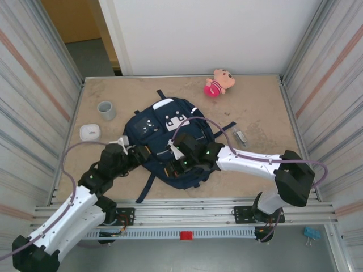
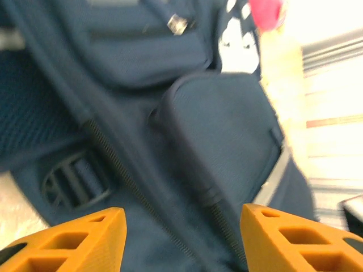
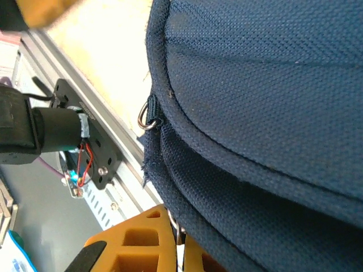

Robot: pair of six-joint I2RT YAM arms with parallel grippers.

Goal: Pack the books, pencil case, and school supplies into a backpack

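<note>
Backpack (image 3: 272, 85) shows coarse navy weave and possibly plastic buckle (image 2: 74, 181).

Corrugated metal walls (image 1: 28, 85) flank a tan tabletop (image 1: 266, 113), with a white panel (image 1: 210, 34) behind.

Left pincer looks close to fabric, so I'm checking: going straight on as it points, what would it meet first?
Probably the backpack, its navy zipped pocket straight ahead of the open left pincer; blur hides how near.

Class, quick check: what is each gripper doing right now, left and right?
Left gripper: open, fingers apart over the backpack, holding nothing.
Right gripper: closed at the backpack's seam; what it pinches cannot be told.
</note>
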